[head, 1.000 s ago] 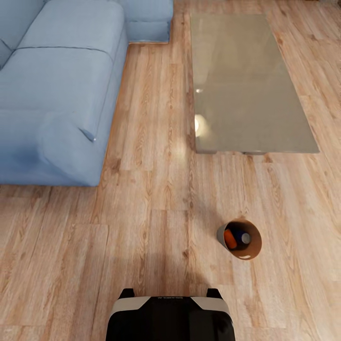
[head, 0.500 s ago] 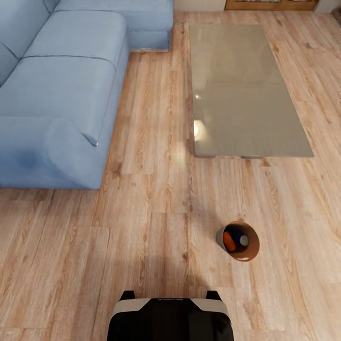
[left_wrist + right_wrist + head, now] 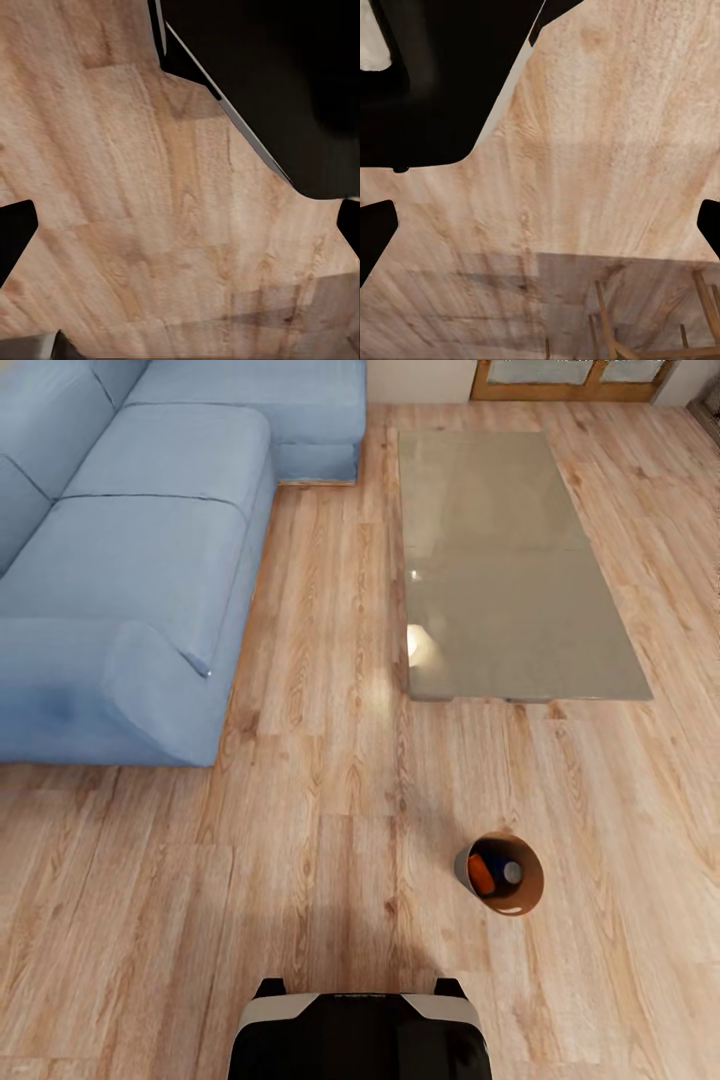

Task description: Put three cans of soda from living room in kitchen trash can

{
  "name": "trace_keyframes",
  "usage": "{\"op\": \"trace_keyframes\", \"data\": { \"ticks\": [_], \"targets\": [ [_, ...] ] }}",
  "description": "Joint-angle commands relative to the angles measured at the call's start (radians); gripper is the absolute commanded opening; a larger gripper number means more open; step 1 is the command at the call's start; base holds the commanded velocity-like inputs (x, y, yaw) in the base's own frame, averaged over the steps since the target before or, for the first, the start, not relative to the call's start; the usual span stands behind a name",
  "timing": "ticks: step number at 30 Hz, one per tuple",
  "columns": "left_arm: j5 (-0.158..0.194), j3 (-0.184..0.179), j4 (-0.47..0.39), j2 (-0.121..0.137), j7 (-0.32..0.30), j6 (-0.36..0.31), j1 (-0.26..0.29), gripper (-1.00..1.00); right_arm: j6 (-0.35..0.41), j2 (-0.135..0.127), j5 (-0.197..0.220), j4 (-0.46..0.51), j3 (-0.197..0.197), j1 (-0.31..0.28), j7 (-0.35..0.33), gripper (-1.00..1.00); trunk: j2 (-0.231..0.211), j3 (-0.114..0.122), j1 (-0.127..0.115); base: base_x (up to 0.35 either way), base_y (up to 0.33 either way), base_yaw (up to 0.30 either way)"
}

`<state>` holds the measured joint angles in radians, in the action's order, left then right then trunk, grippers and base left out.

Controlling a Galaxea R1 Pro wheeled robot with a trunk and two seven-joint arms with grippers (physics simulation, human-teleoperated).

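1. Cans: two show inside the bin point(image 3: 530, 888), one orange can point(image 3: 481, 873) and one blue can point(image 3: 508, 872), side by side; a third cannot be made out.
2. Bin stands on the wood floor point(image 3: 330, 780), near the glass table point(image 3: 505, 570), well apart from the blue sofa point(image 3: 130, 560).
3. Left gripper point(image 3: 180, 225) and right gripper point(image 3: 540, 225) face floor, fingertips wide apart, holding nothing.

Cans point(image 3: 492, 872) in bin point(image 3: 528, 895), floor point(image 3: 330, 840); table point(image 3: 510, 560) behind; sofa point(image 3: 130, 560) left.
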<state>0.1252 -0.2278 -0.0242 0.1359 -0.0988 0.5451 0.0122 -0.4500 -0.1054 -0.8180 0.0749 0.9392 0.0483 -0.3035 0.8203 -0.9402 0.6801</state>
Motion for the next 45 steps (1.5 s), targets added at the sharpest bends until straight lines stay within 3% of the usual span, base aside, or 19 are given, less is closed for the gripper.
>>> {"op": "trace_keyframes", "data": {
  "ticks": [1,5,13,35,39,43,45],
  "targets": [
    [0.001,0.001,0.0,-0.003,0.0,-0.003,0.0,1.0,0.002,0.004,0.0,0.001,0.001,0.0,0.0,1.0,-0.007,0.005,-0.004,0.0,0.0,-0.042],
    [0.001,0.001,0.0,-0.011,0.001,-0.013,0.001,1.0,0.006,0.014,-0.001,0.004,0.0,-0.002,0.001,1.0,-0.035,0.024,-0.019,0.0,0.0,-0.05],
    [0.001,0.005,0.001,-0.014,0.006,-0.032,0.002,1.0,0.009,0.01,-0.001,0.0,-0.002,-0.002,0.034,1.0,-0.091,0.062,-0.05,0.0,0.0,-0.059],
    [0.003,0.013,0.003,-0.001,0.008,-0.088,0.002,1.0,0.008,0.0,0.009,0.006,0.003,-0.002,0.038,1.0,-0.245,0.167,-0.134,0.0,0.0,-0.062],
    [0.007,0.014,0.004,0.013,0.025,-0.103,0.002,1.0,0.008,0.001,0.013,0.005,0.007,-0.002,0.038,1.0,-0.273,0.186,-0.15,0.0,0.0,-0.062],
    [0.037,0.016,0.004,0.036,0.031,-0.112,0.001,1.0,0.008,0.0,0.018,0.005,0.011,-0.002,0.038,1.0,-0.301,0.205,-0.165,0.0,0.0,-0.062],
    [0.082,0.016,0.01,0.042,0.031,-0.124,0.001,1.0,0.008,0.001,0.019,0.005,0.013,-0.002,0.039,1.0,-0.315,0.214,-0.173,0.0,0.0,-0.062]
  ]
}}
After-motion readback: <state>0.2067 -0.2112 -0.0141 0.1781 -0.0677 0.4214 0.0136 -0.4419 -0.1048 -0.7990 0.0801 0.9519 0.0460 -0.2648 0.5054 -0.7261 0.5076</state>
